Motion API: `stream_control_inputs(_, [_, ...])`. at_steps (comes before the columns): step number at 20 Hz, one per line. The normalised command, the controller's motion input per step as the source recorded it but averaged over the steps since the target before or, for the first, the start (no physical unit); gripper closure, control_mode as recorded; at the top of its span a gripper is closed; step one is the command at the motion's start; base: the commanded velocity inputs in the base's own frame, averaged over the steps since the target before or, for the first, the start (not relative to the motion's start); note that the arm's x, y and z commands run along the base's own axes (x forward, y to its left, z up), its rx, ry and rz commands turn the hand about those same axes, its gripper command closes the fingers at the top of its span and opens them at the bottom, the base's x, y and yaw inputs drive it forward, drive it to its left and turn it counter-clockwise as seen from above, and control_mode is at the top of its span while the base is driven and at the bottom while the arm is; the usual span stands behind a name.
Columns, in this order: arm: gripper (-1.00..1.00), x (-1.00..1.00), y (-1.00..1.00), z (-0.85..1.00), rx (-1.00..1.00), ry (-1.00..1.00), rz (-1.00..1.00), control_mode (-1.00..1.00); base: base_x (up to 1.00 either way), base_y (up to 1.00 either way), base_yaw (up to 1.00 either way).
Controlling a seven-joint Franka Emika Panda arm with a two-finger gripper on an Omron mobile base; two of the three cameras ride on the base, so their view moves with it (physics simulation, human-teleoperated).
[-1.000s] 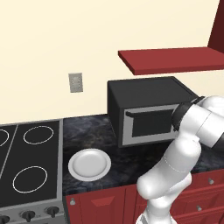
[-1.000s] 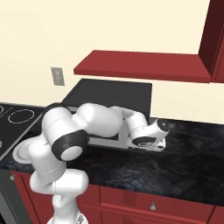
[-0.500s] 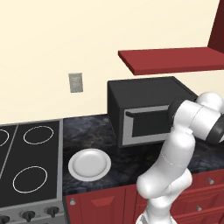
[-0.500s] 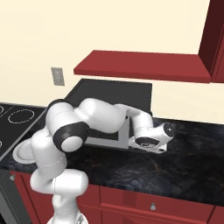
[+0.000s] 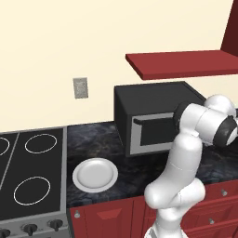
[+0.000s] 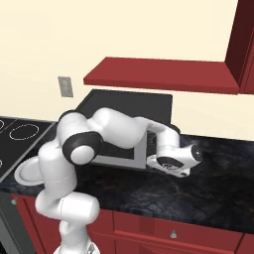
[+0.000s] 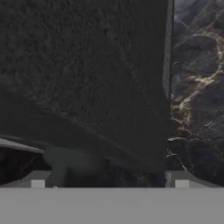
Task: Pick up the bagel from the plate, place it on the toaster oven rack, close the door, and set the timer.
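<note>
Now the end effector (image 7: 109,181) stands spread and empty, close against the toaster oven's (image 5: 155,104) dark side above the marbled table (image 6: 208,193). Its door (image 5: 151,132) is shut. Left of it sits the white plate (image 5: 95,175), bare.

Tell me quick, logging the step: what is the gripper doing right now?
Gripper: open, holding nothing, beside the toaster oven.

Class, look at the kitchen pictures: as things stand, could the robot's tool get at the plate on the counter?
Probably yes. The plate lies bare on the counter beside the stove, with nothing over it. The open tool sits by the toaster oven, so the arm must swing across.
</note>
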Motion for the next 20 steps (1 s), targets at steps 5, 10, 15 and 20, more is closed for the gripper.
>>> stream_control_inputs(5, [1.0, 0.1, -0.45, 0.0, 0.33, 0.04, 0.0, -1.0, 0.0, 0.0, 0.0])
stream_control_inputs(10, [1.0, 0.12, -0.29, -0.01, 0.42, 0.06, 0.0, -1.0, 0.0, 0.0, 0.0])
stream_control_inputs(15, [1.0, 0.02, -0.2, -0.04, 0.41, 0.06, 0.0, -1.0, 0.0, 0.0, 0.0])
stream_control_inputs(20, [1.0, -0.01, -0.02, -0.01, 0.32, 0.01, 0.0, -1.0, 0.0, 0.0, 0.0])
